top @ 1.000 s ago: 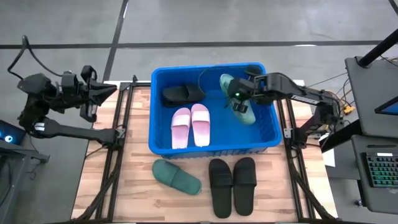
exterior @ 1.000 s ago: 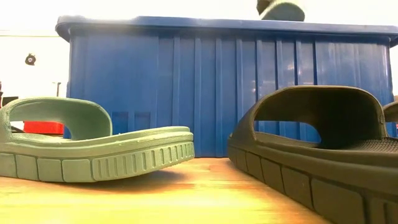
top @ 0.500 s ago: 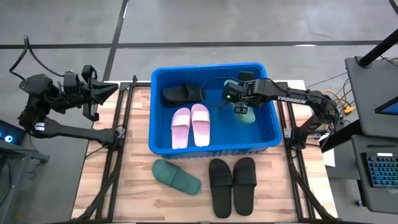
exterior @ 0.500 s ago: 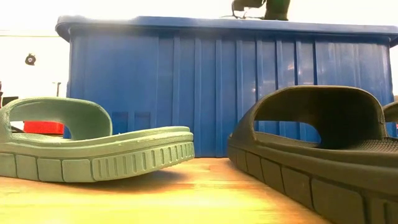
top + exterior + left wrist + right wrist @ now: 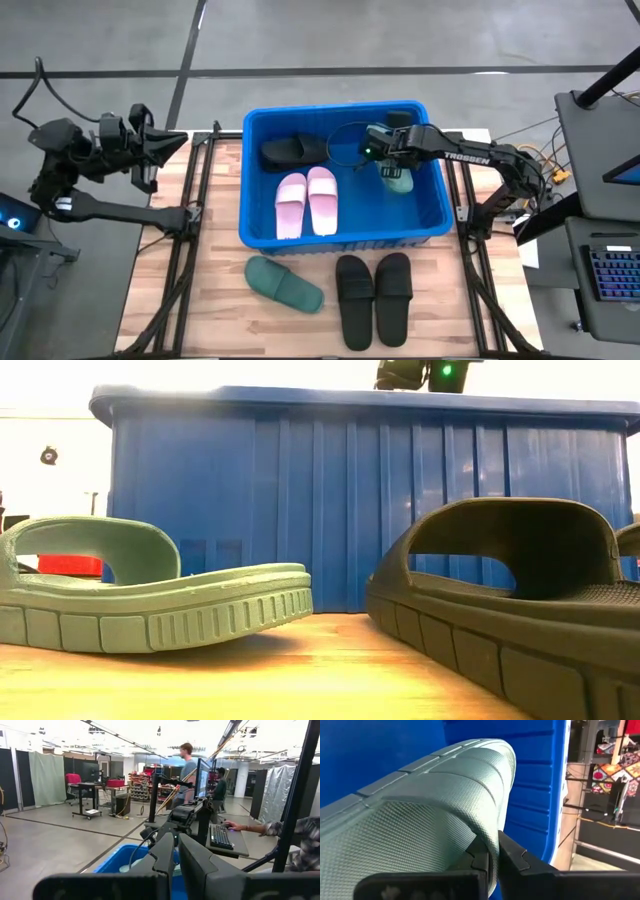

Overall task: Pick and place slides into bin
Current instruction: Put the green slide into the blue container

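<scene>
The right gripper (image 5: 392,168) reaches over the far right corner of the bin (image 5: 342,240), its fingers clamped on the strap edge of a green slide (image 5: 420,820), which it holds low inside the tub beside the right wall, probably so the sandal can drop flat into the one open patch of floor. That patch is narrow: the pink pair (image 5: 307,202) lies side by side in the middle of the bin, and 1 black slide (image 5: 292,150) sits against the far wall toward the left corner, so the right third is the free room. The ribbed wall stands very close behind the held slide in the right wrist view, so a release here risks it leaning on the wall rather than lying flat. On the table (image 5: 220,290), in front of the bin's near wall, the other green slide (image 5: 284,284) and 2 black slides (image 5: 374,296) wait, well apart from any gripper. The left gripper (image 5: 150,150) hangs off the table's far left corner, fingers together, holding nothing.
</scene>
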Action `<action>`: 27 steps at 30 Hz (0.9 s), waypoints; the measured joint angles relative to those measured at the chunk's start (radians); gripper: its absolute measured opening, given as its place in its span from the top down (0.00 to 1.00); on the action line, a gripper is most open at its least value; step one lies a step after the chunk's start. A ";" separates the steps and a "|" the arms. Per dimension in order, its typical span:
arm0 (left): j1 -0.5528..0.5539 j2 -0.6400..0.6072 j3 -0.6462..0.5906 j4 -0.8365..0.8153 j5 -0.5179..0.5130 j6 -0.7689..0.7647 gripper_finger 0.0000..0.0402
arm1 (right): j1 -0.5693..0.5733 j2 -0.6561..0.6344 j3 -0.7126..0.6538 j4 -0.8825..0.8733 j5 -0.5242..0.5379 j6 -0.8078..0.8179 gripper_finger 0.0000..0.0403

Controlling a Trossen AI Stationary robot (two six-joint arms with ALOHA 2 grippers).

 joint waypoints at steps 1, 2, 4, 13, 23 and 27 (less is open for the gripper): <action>0.000 -0.002 0.000 -0.001 0.000 0.000 0.97 | 0.000 0.000 0.000 0.000 -0.001 -0.005 0.98; 0.000 -0.004 0.000 0.000 0.000 0.000 0.97 | -0.001 0.000 0.000 0.000 -0.004 -0.007 0.98; 0.000 -0.007 0.000 0.001 -0.004 0.000 0.97 | -0.001 0.000 0.000 0.001 -0.011 -0.003 0.98; 0.000 -0.009 0.000 0.000 -0.025 -0.001 0.97 | -0.042 0.000 -0.076 0.064 -0.053 -0.040 0.98; 0.000 0.000 0.000 0.001 -0.026 -0.002 0.97 | -0.064 0.000 -0.239 0.264 0.045 -0.078 0.98; 0.000 0.004 0.000 0.001 -0.026 -0.004 0.97 | -0.077 0.000 -0.292 0.299 0.053 -0.070 0.98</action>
